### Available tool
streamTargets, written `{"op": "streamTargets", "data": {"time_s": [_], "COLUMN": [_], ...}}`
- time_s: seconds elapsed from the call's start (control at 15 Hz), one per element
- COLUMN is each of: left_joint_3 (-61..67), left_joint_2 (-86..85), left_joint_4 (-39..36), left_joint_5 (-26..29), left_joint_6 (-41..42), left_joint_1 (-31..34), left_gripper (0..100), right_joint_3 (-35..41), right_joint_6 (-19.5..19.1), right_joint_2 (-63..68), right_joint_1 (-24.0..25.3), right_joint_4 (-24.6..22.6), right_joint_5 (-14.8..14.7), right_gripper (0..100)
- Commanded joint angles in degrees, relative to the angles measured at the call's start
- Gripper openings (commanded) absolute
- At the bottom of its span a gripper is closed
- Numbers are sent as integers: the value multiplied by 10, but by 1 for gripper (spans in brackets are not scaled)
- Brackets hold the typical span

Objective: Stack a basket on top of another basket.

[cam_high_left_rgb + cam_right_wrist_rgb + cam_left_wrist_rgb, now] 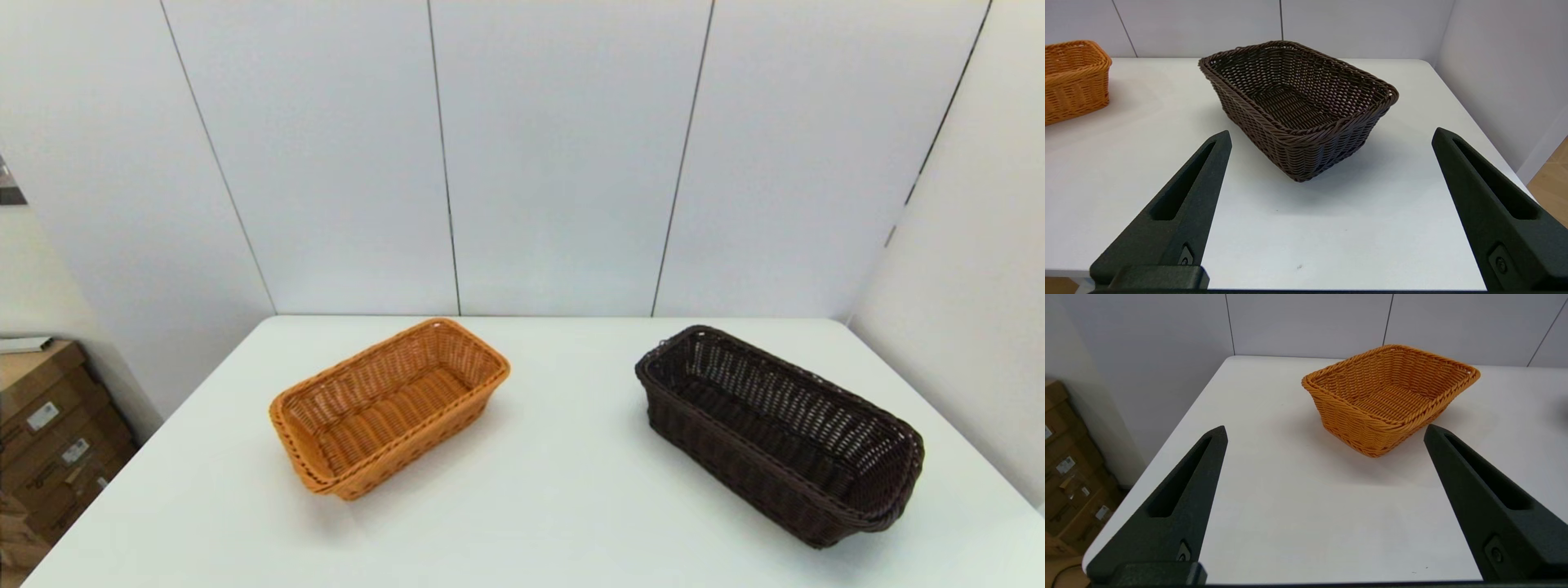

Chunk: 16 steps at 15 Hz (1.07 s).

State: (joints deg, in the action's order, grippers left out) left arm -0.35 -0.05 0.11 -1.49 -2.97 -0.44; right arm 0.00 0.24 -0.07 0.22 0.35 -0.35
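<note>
The white table fills the lower half of the head view, with pale wall panels rising behind it and stacked cardboard boxes at the lower left edge of the frame.

The dark brown wicker basket sits in the lower right of the head view, upright and empty, its long side running diagonally toward the bottom right corner. The orange-tan wicker basket stands left of centre, also upright and empty, angled the other way. The two are well apart, with bare tabletop between them, so nothing is stacked.

Neither arm shows in the head view. In the left wrist view the left gripper hovers above the near table edge with its black fingers spread wide, gripping nothing; the orange-tan basket lies ahead, upper centre of that frame. In the right wrist view the right gripper is likewise spread wide and empty, with the dark brown basket ahead at centre and the orange-tan one at the upper left edge.
</note>
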Motion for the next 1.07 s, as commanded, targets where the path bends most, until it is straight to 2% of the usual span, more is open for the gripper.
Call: {"op": "streamTargets", "data": {"time_s": [0.07, 0.33, 0.53, 0.6, 0.87, 1.07], "left_joint_3": [-64, -206, -333, -363, -471, -520], "left_joint_2": [0, 36, 204, 271, 538, 687], "left_joint_4": [114, 324, 457, 476, 474, 474], "left_joint_5": [12, 53, 50, 50, 52, 52], "left_joint_6": [10, 15, 16, 4, -128, -174], "left_joint_1": [0, 0, 0, 3, 3, 3], "left_gripper": [100, 100, 100, 100, 100, 100], "right_joint_3": [0, 0, 0, 0, 0, 0], "right_joint_6": [0, 0, 0, 0, 0, 0], "right_joint_2": [0, 0, 0, 0, 0, 0], "right_joint_1": [0, 0, 0, 0, 0, 0], "right_joint_4": [0, 0, 0, 0, 0, 0], "right_joint_5": [0, 0, 0, 0, 0, 0], "right_gripper": [100, 100, 100, 100, 100, 100]}}
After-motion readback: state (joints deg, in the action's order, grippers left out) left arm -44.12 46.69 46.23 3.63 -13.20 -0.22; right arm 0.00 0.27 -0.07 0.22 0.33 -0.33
